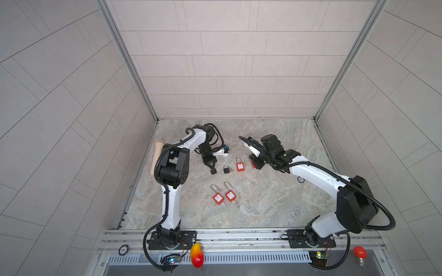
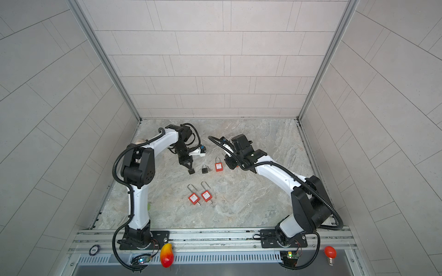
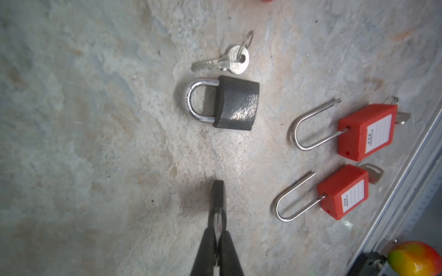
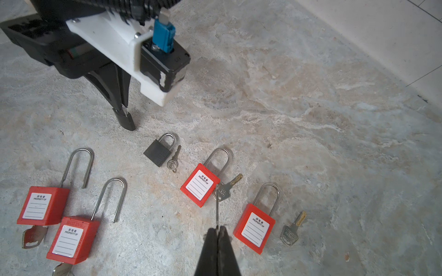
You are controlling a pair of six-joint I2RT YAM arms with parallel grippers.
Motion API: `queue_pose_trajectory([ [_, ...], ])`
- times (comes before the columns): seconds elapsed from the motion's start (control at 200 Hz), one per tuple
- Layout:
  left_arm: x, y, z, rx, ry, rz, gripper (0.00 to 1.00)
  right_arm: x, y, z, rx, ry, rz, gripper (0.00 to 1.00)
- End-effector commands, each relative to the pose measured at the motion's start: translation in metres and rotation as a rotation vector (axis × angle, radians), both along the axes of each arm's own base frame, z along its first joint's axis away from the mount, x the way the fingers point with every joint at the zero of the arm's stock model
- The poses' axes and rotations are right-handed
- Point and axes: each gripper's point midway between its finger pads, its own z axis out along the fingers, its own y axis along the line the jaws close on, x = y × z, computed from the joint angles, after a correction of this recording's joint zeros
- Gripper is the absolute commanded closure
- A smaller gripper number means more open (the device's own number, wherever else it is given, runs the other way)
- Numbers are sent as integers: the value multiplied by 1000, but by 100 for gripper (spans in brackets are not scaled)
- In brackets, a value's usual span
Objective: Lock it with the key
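"PROPERTY OF" on red padlocks [image 4: 199, 186]

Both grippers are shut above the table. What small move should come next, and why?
Probably keep both grippers shut and bring the key in the right one towards the small black padlock in the left one. Both are already held, and the padlock is to be locked with the key.

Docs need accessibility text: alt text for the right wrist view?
Four red plastic padlocks and a small black padlock lie on a marbled stone tabletop. Two red ones are open with keys inserted; the rest are closed, loose keys beside them. The right gripper and left gripper are shut.
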Motion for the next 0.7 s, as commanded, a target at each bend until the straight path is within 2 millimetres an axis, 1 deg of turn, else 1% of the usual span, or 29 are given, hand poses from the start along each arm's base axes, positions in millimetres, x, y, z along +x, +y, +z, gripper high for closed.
queue_pose_trajectory([
  [0.0, 4, -4, -1, -4, -3, -34, 92, 0, 6, -1, 28, 21, -18, 100],
  [0.315, 8, -14, -7, -25, -4, -51, 88, -4, 13, -4, 24, 31, -23, 100],
  [0.44, 7, -16, -11, -23, 3, -59, 84, -5, 16, -5, 21, 35, -22, 100],
  [0.525, 9, -18, -11, -20, -9, -51, 81, -6, 18, -5, 23, 35, -22, 100],
  [0.575, 12, -17, -11, -13, -21, -43, 76, -6, 19, -5, 26, 36, -24, 100],
  [0.691, 20, -17, -6, -9, -64, -23, 73, -7, 21, -4, 30, 38, -35, 100],
])
